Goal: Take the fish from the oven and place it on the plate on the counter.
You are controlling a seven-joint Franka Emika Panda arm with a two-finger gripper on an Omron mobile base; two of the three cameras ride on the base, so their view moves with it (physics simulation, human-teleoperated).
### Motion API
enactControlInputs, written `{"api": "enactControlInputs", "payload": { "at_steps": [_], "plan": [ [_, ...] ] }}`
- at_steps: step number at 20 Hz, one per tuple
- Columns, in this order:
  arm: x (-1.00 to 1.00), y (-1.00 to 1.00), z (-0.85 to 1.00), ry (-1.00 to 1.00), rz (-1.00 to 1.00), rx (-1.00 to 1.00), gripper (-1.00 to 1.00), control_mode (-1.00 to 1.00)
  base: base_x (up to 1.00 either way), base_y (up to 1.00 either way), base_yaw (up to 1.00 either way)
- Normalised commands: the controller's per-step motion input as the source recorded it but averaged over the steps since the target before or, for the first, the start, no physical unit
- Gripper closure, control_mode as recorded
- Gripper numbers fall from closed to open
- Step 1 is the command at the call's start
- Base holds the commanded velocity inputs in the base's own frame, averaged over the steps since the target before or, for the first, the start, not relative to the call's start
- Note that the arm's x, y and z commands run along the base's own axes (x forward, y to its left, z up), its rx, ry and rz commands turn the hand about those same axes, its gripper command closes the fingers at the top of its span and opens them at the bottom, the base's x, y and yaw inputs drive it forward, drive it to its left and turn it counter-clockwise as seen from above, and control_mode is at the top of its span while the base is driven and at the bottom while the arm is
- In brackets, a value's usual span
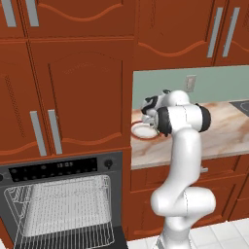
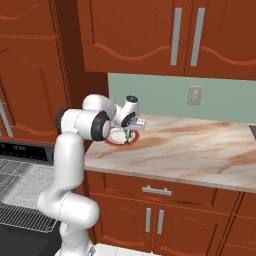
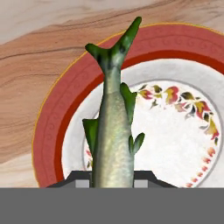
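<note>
I have the gripper (image 2: 129,136) clamped on the fish (image 3: 114,131), hanging tail-down over the plate (image 3: 48,131) (near its rim); released here, I think it could tip onto the counter (image 2: 190,150).

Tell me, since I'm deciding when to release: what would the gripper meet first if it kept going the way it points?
Probably the plate. The gripper, shut on the fish, points down at its white centre, and the fish's tail would touch first. How far above it hangs is unclear.
</note>
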Motion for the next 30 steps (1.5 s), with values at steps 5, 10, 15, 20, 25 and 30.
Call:
{"api": "enactControlInputs", "payload": {
  "at_steps": [5, 10, 15, 20, 25, 30],
  "plan": [
    [-0.19, 0.0, 0.23, 0.0, 0.0, 0.0, 1.0, -1.0, 0.0, 0.0, 0.0],
    [-0.01, 0.03, 0.12, 0.0, 0.03, 0.0, 1.0, -1.0, 0.0, 0.0, 0.0],
    [0.18, 0.16, -0.01, 0.02, 0.04, 0.0, 1.0, -1.0, 0.0, 0.0, 0.0],
    [0.12, 0.17, -0.01, 0.04, 0.1, 0.0, 1.0, -1.0, 0.0, 0.0, 0.0],
    [0.01, 0.01, 0.0, 0.02, 0.1, 0.0, 1.0, -1.0, 0.0, 0.0, 0.0],
    [0.0, 0.0, 0.0, 0.02, 0.08, 0.0, -1.0, -1.0, 0.0, 0.0, 0.0]
  ]
}}
